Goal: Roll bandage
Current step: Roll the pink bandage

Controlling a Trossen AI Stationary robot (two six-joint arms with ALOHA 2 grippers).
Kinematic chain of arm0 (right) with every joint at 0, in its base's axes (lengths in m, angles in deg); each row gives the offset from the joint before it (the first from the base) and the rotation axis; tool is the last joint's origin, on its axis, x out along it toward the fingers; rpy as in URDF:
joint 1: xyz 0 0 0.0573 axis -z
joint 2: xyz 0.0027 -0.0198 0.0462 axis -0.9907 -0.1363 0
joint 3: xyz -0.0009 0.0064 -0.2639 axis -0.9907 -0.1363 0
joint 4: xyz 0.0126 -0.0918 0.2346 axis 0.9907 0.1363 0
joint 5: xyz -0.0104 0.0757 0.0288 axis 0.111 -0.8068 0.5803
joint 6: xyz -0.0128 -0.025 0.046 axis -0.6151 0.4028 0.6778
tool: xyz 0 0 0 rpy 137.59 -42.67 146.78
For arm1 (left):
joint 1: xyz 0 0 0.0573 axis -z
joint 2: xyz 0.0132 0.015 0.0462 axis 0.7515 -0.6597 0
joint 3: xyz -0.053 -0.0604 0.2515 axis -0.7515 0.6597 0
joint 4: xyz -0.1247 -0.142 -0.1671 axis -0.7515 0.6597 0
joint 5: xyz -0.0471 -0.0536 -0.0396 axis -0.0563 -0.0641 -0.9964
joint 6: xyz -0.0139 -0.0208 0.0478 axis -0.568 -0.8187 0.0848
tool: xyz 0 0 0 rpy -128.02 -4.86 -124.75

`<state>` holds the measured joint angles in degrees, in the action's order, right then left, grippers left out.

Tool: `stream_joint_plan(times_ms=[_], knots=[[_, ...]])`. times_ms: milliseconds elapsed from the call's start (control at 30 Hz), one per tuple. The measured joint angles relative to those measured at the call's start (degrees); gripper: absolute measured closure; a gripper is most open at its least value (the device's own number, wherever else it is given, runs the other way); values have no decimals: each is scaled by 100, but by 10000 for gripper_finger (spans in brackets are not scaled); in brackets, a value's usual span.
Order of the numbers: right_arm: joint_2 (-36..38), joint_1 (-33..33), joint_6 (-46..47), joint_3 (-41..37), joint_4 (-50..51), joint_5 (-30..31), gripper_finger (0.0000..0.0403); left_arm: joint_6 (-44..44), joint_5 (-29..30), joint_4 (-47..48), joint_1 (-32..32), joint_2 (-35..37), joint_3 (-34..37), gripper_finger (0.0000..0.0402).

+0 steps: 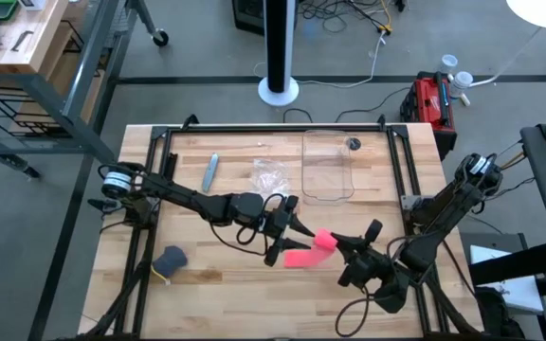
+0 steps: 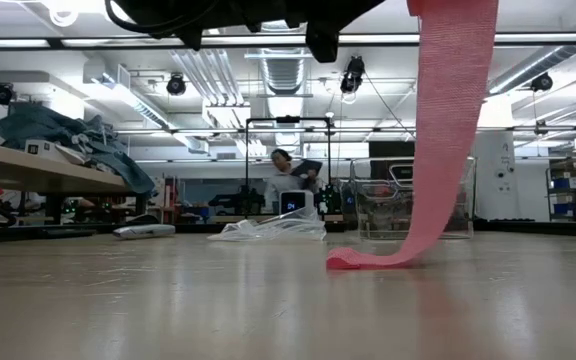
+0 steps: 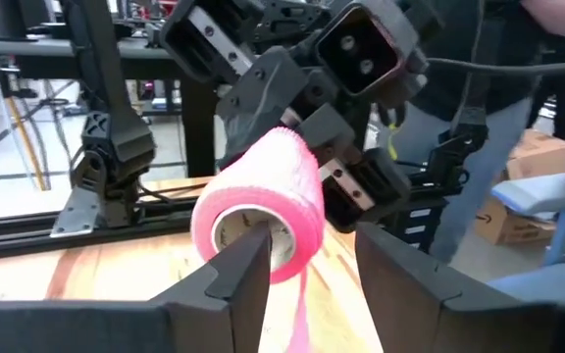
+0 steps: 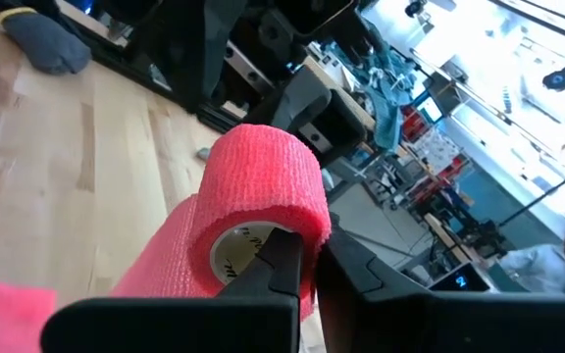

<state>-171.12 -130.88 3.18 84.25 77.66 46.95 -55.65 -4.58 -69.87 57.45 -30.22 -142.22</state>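
Note:
The bandage is bright pink: a roll (image 1: pixel 325 240) on a pale cardboard core, held above the table, with a loose strip (image 2: pixel 448 150) hanging from it. The strip's end (image 2: pixel 368 261) lies on the table; it also shows in the high view (image 1: pixel 297 258). My right gripper (image 1: pixel 341 244) comes from the table's right and is shut on the roll (image 4: pixel 263 186). My left gripper (image 1: pixel 292 239) comes from the left, open, facing the roll's other end (image 3: pixel 263 211). One of its fingers (image 3: pixel 248 265) stands before the core's opening, the other (image 3: pixel 400 270) beside the roll. My right gripper holds the roll's wall at its right end (image 4: pixel 302 230), one finger (image 4: pixel 278 260) in the hollow core and one (image 4: pixel 361 270) outside. It comes slanting from the table's right. The roll is lifted clear, its strip hanging slack to the table. My left gripper: I cannot tell whether its finger touches the core.
A clear plastic box (image 1: pixel 328 166) stands at the far middle, with a crinkled clear bag (image 1: pixel 270 175) and a grey pen-like thing (image 1: pixel 210 170) to its left. A dark grey-blue lump (image 1: pixel 171 258) lies near the left front. A person (image 2: pixel 290 170) shows beyond the table.

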Motion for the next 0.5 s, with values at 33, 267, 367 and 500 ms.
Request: stream_joint_plan(times_ms=[33,267,367,500], knots=[[0,34,-62,0,-62,0,399,1,37,0,0,0,0,261],[2,299,-607,2,-617,-135,399,2,143,-28,-2,0,0,272],[2,420,-756,1,-781,-322,398,152,434,-47,-2,0,0,283],[22,544,-555,2,-766,-614,375,944,576,-60,97,0,11,339]])
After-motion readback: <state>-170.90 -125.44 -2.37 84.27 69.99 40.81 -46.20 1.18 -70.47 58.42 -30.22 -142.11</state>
